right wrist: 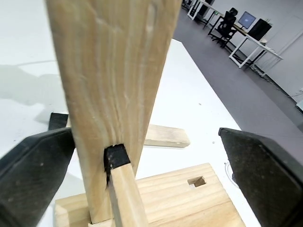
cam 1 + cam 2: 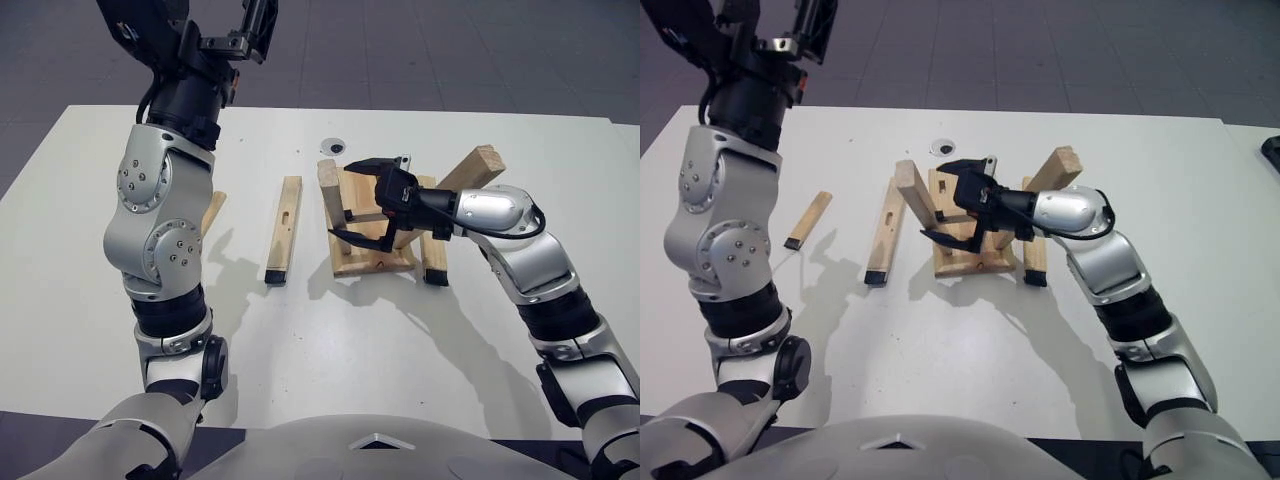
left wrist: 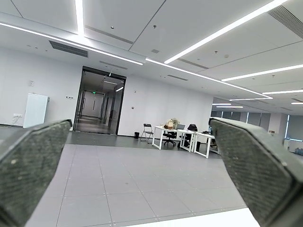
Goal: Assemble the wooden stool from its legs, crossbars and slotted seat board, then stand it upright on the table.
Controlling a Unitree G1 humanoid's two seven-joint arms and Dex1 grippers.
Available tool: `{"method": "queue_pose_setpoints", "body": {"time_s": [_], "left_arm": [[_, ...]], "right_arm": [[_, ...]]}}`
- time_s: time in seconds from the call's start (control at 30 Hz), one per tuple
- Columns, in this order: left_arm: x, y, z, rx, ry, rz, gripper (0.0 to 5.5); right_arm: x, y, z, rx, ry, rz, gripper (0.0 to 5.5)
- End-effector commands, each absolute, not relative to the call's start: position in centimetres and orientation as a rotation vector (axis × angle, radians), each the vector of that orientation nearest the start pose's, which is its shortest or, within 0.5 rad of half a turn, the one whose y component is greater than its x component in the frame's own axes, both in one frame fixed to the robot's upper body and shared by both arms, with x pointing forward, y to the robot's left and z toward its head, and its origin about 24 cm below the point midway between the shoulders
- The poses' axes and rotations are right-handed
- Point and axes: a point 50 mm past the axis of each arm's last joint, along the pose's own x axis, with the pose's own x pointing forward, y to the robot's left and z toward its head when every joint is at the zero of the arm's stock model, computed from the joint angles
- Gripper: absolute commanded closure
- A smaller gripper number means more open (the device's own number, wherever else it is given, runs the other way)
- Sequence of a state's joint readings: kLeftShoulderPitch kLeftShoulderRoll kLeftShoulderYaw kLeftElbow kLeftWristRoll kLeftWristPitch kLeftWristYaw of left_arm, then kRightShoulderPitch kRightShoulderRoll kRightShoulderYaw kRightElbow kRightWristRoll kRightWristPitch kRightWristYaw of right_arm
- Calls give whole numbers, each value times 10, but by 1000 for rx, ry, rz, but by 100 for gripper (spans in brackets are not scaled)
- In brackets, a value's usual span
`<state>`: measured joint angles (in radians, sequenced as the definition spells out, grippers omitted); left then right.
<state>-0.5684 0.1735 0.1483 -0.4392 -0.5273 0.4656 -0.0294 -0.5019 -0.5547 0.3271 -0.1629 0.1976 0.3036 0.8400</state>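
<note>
My left arm is folded up high at the desk's (image 2: 80,200) left side, with the forearm raised above the elbow. Its pincer (image 3: 140,142) points out into the room, pads wide apart and holding nothing. My right arm lies low across the desk, elbow out to the right and forearm reaching left. Its pincer (image 2: 340,203) is spread wide, one finger on each side of an upright leg (image 1: 113,71) of the part-built stool, not clamped on it.

The seat board (image 2: 370,262) lies flat mid-desk, with legs rising from it and one slanted leg (image 2: 470,170) leaning right. From the head I see a loose slotted leg (image 2: 282,230) just left of it and a short crossbar (image 2: 810,219) farther left. My right wrist shows closer detail (the head views show it smaller): a black-tipped crossbar (image 1: 125,198) socketed into the leg, and a slot (image 1: 196,180) in the board.
</note>
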Motion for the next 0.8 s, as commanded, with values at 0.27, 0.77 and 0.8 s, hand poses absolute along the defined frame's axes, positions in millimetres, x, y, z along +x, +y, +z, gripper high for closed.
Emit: {"method": "queue_pose_setpoints", "body": {"time_s": [0.27,0.77,0.8], "left_arm": [[288,127,242,-309,-466,-353,12],[304,82,267,-436,-487,-400,12],[304,84,279,-433,-528,-409,12]], "right_arm": [[296,-110,189,-351,-242,1085,10],[279,-200,314,317,-866,402,10],[279,-205,313,326,-866,370,10]]}}
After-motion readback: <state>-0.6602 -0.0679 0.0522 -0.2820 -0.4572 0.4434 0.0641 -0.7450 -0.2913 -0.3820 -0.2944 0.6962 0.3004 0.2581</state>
